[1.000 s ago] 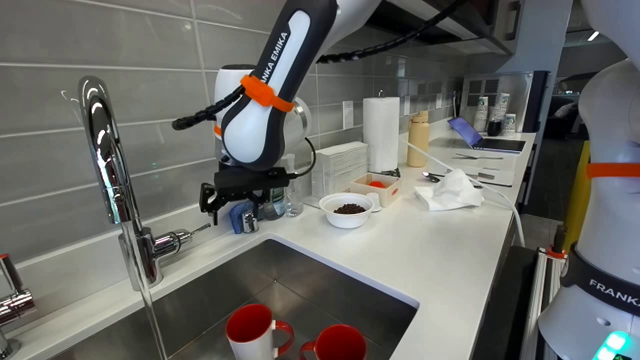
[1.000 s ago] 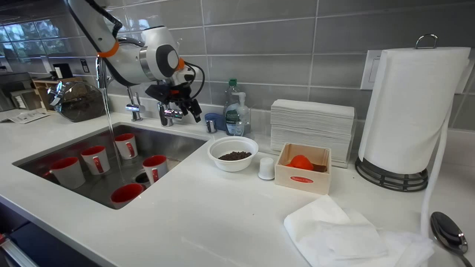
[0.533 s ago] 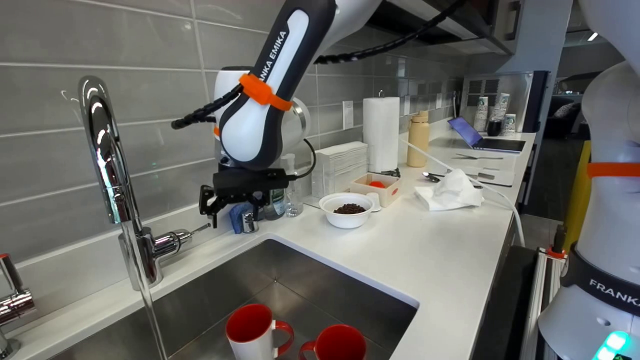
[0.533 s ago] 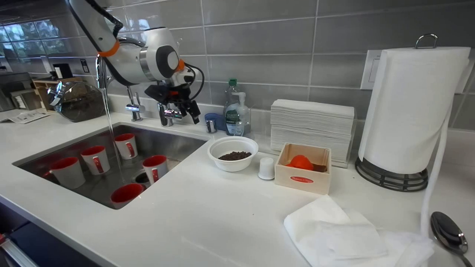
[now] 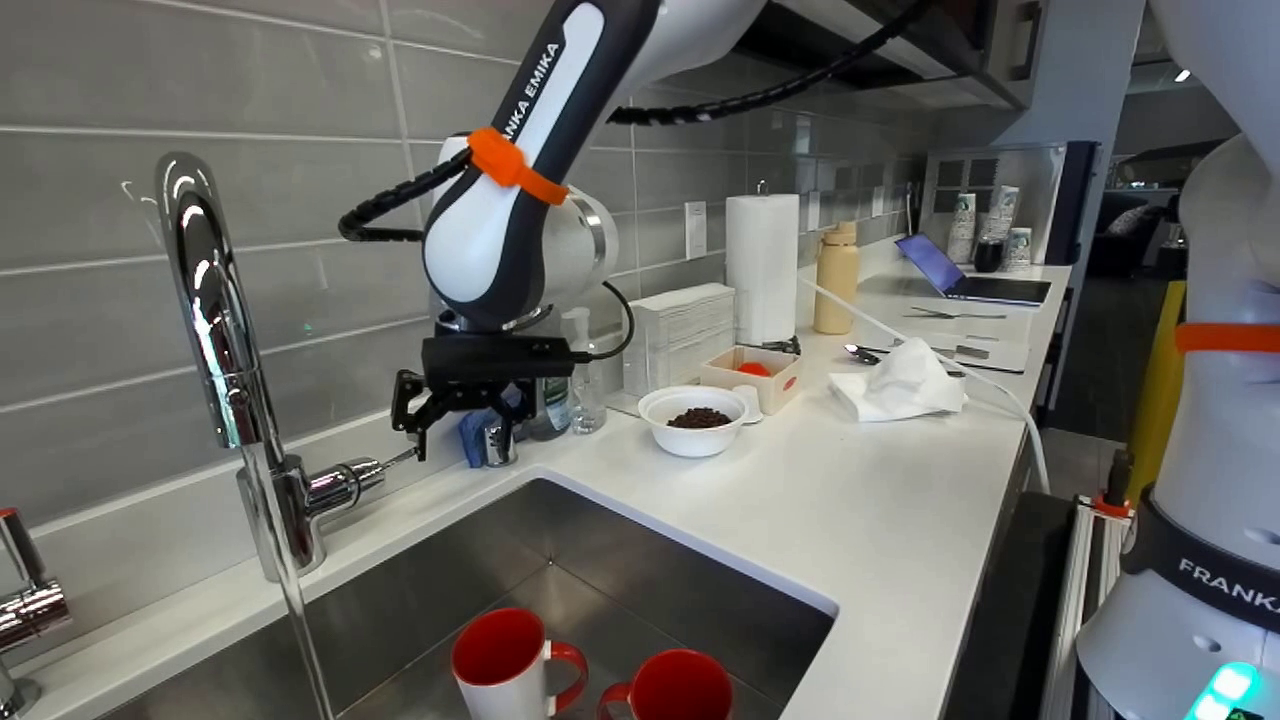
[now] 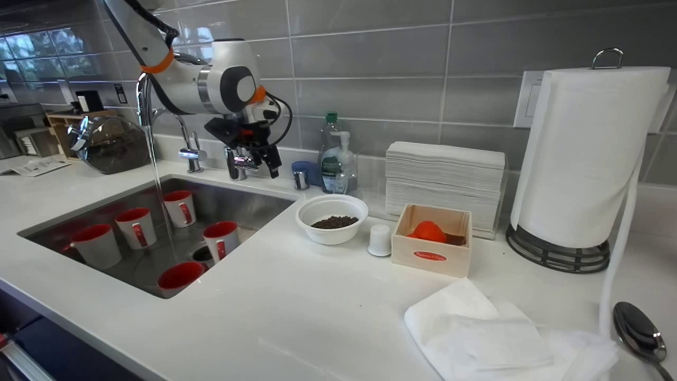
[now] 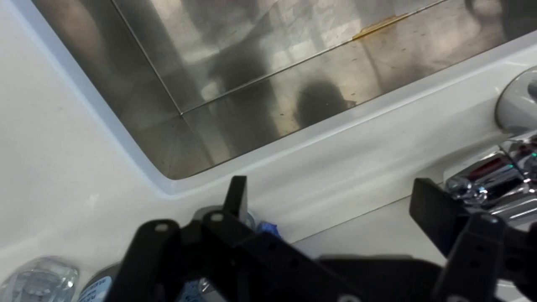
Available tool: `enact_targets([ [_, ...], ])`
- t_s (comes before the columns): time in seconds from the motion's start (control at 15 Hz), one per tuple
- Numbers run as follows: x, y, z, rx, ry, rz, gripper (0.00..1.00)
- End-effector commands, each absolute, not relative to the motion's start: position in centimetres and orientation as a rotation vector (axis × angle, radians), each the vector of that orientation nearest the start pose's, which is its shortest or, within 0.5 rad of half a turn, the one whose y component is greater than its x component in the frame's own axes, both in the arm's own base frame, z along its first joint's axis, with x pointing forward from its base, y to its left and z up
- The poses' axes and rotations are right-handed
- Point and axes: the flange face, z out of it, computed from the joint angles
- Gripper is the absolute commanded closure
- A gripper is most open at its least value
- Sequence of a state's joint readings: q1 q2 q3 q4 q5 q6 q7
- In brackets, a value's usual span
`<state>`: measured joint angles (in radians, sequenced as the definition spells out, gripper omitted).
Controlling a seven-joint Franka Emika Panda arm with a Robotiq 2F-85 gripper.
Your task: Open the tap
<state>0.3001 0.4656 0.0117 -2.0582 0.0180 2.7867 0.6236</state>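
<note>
The tap [image 5: 225,360] is a tall chrome gooseneck, and a stream of water falls from its spout. In another exterior view the arm partly hides the tap [image 6: 143,103]. Its short side handle with a thin lever [image 5: 370,475] points toward my gripper [image 5: 463,442]. The gripper is open and empty, fingers down, just above the counter behind the sink; it also shows in an exterior view [image 6: 272,168]. One fingertip overlaps the lever's tip; I cannot tell whether they touch. In the wrist view the handle [image 7: 488,178] lies beside the right finger, outside the jaws [image 7: 333,197].
The steel sink [image 5: 680,590] holds several red-and-white mugs [image 6: 135,227]. A shorter chrome fixture [image 5: 35,605] stands on the far side of the tap. A blue sponge [image 6: 312,172], soap bottles [image 6: 330,164] and a white bowl [image 6: 332,233] stand beside the gripper. A tiled wall is close behind.
The gripper has moved slightly down and toward the tap's lever, so its near fingertip now overlaps the lever's tip in an exterior view. The water stream looks the same.
</note>
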Motion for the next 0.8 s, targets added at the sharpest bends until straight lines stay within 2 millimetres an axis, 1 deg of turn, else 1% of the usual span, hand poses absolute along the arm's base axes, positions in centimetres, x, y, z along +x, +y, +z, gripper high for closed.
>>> enact_targets([
  [0.0, 59.4, 19.6, 24.0, -2.915, 0.448, -0.253, 0.00],
  [0.2, 59.4, 20.2, 24.4, -2.897, 0.412, -0.222, 0.00],
  [0.6, 58.9, 22.0, 24.6, -2.887, 0.325, -0.151, 0.00],
  [0.73, 58.9, 21.9, 24.7, -2.884, 0.307, -0.136, 0.00],
])
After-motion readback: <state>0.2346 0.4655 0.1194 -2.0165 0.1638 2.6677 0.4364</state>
